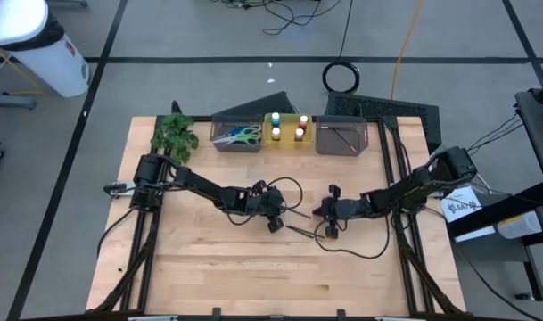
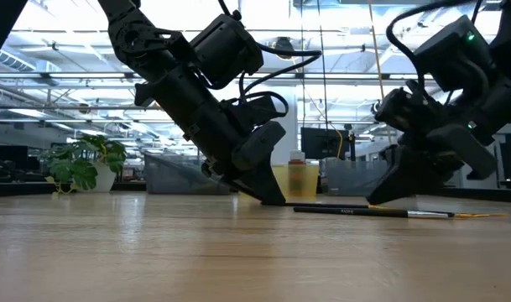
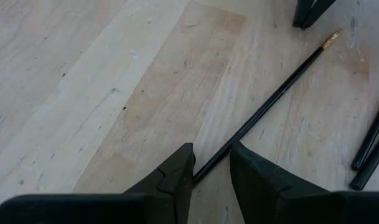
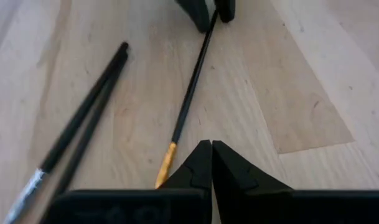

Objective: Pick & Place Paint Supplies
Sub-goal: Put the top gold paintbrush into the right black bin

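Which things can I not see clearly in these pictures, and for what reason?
- Brush: in the left wrist view its handle end is hidden between the left gripper fingers; contact cannot be confirmed.
- Two other brushes: cut off by the edge in the right wrist view.
- Paint bottles: too small in the high view to read.
- Right gripper: its fingertips hide the table just behind them.

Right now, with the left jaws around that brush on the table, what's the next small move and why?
Probably close the left gripper on the brush. Its jaws are open, astride the handle end, with the brush lying flat on the table. The right gripper, jaws shut, sits near the gold tip, not holding it.
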Available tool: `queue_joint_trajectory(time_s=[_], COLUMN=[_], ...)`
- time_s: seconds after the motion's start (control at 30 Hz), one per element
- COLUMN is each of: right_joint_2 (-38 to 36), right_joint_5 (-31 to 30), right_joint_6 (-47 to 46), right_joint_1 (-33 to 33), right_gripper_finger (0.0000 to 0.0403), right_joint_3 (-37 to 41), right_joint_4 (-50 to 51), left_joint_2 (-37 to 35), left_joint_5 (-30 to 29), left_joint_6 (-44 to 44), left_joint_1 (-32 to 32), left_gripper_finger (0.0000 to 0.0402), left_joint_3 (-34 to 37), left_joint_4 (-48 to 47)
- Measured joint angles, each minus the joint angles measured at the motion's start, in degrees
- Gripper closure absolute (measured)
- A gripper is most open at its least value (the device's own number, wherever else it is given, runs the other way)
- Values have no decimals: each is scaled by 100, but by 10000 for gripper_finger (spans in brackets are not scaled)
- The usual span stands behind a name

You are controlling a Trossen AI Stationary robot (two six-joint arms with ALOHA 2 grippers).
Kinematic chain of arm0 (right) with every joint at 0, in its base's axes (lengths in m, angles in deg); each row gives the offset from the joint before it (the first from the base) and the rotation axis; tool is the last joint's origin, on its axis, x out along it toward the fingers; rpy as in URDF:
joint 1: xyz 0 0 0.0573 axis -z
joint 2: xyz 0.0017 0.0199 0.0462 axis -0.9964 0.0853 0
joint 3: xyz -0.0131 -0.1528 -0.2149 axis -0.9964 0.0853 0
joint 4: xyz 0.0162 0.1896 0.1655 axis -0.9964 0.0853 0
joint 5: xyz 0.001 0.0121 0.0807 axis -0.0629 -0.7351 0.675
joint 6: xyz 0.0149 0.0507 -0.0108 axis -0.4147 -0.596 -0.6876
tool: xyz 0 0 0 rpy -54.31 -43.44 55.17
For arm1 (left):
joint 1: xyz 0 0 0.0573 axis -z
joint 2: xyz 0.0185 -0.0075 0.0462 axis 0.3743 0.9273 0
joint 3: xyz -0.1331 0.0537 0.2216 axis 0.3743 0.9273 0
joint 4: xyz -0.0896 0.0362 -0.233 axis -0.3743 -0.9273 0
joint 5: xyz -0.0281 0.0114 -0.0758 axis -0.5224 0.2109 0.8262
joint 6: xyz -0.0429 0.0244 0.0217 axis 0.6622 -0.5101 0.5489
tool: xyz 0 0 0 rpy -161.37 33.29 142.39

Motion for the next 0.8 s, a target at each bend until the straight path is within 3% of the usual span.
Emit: queue_joint_trajectory(time_s=[0.33,0.8], right_joint_2=[0,0], right_joint_5=[-629,-618], right_joint_6=[-463,-1008], right_joint_1=[-401,-562], right_gripper_finger=[403,403], right_joint_3=[-117,-460], right_joint_4=[109,936], left_joint_2=[0,0], left_joint_5=[-29,-55], left_joint_6=[301,281], left_joint_1=[-2,-2], left_gripper_finger=[284,284], left_joint_3=[0,0], left_joint_4=[-15,-25])
